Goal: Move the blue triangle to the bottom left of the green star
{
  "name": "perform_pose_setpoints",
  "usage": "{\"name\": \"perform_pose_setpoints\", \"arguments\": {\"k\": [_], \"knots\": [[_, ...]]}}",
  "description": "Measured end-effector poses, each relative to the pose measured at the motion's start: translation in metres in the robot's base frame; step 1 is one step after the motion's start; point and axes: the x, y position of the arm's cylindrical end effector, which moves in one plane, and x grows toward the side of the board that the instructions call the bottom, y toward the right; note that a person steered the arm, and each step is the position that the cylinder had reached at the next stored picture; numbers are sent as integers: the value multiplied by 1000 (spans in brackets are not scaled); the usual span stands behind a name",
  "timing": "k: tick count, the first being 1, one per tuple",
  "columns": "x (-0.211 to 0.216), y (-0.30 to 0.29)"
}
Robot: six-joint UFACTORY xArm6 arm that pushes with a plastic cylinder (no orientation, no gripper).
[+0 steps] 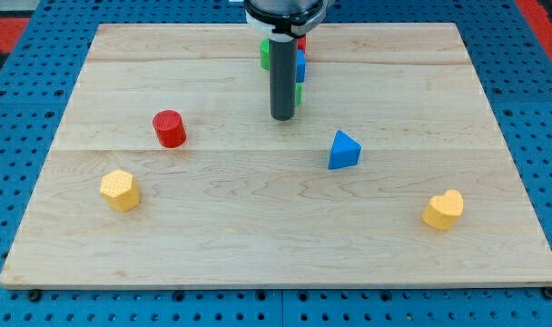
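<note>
Near the middle of the pale wooden board (258, 227), a blue triangular block (344, 151) is seen lying on its own, touched by nothing. That blue triangle serves as the landmark for everything else. Up and to the view's left of it, near but clearly apart, the dark straight rod (282, 77) is found standing upright, with my tip (282, 118) resting at the board's surface; no pincer is carried, so nothing is held, only a bare rod end being presented. Behind the rod, further up from the triangle, a small cluster of blocks is partly hidden: green pieces (266, 54), a blue piece (300, 65) and a sliver of red (301, 42) can be made out, but their shapes cannot be told, so whether the green star is among them cannot be confirmed. Well to the view's left of the triangle, a red cylinder (170, 128) is placed. Lower and further left, a yellow hexagonal block (120, 190) is set. Down and to the view's right of the triangle, a yellow heart-shaped block (443, 210) is seen.
</note>
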Motion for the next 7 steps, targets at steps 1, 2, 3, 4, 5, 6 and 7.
{"name": "perform_pose_setpoints", "arguments": {"k": [1,2,3,4,5,6,7], "knots": [[-20,0],[-11,-8],[8,29],[25,69],[34,104],[57,109],[100,98]]}}
